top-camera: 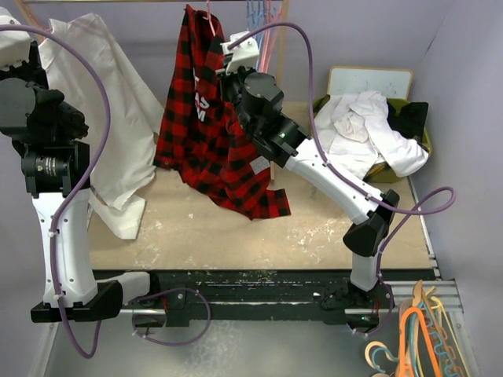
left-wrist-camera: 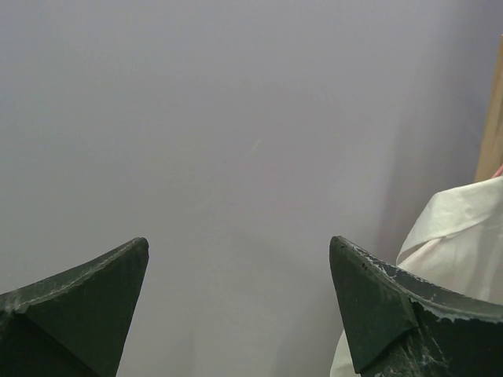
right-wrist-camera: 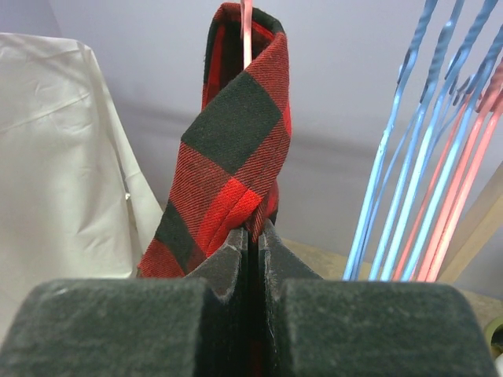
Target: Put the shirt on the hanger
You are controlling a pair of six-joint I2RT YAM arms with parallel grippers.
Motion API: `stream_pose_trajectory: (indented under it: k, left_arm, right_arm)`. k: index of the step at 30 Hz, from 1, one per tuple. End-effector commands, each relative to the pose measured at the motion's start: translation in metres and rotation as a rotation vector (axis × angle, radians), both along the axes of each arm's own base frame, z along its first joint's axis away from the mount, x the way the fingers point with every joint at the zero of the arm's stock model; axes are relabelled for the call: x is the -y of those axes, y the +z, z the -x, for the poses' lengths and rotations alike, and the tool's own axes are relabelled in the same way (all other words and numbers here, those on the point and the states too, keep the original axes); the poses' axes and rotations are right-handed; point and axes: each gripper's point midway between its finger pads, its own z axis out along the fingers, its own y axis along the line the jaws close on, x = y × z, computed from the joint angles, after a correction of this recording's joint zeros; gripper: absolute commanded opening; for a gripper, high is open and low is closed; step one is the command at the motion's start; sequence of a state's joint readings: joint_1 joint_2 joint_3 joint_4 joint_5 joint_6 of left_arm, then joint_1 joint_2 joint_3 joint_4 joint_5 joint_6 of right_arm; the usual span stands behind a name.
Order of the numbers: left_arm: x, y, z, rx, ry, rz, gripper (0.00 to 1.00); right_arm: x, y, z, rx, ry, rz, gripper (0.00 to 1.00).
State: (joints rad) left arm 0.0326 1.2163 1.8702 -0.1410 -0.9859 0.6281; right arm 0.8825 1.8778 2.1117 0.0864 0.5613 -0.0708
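1. Right wrist view: the right gripper (right-wrist-camera: 253,236) is pinched tight on a fold of the shirt (right-wrist-camera: 236,157). The fold rises straight above the fingertips and loops over the hanger (right-wrist-camera: 247,23). Light blue hangers (right-wrist-camera: 409,157) hang to its right.
2. Only the top view shows the shirt's body draping below that claw toward the table (top-camera: 236,236).
3. Left wrist view: the left gripper (left-wrist-camera: 240,251) is spread wide, facing the wall (left-wrist-camera: 236,118), with the white garment (left-wrist-camera: 456,251) beside its right finger.
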Motion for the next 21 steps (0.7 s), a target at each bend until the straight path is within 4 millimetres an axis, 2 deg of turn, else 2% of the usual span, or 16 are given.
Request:
stream_pose_trajectory:
  k: [1,11,21]
  left_arm:
    - [0.001,0.002,0.000,0.017,-0.027,0.006,0.99]
    - [0.002,-0.003,-0.002,-0.003,-0.035,0.010,0.99]
    - [0.002,-0.014,-0.004,-0.070,-0.044,0.007,0.99]
  right_arm:
    - [0.029,0.066,0.004,0.126,-0.048,-0.165,0.00]
    - [0.027,0.070,0.000,0.133,-0.044,-0.162,0.00]
    - [0.016,0.044,-0.007,0.071,-0.026,-0.132,0.00]
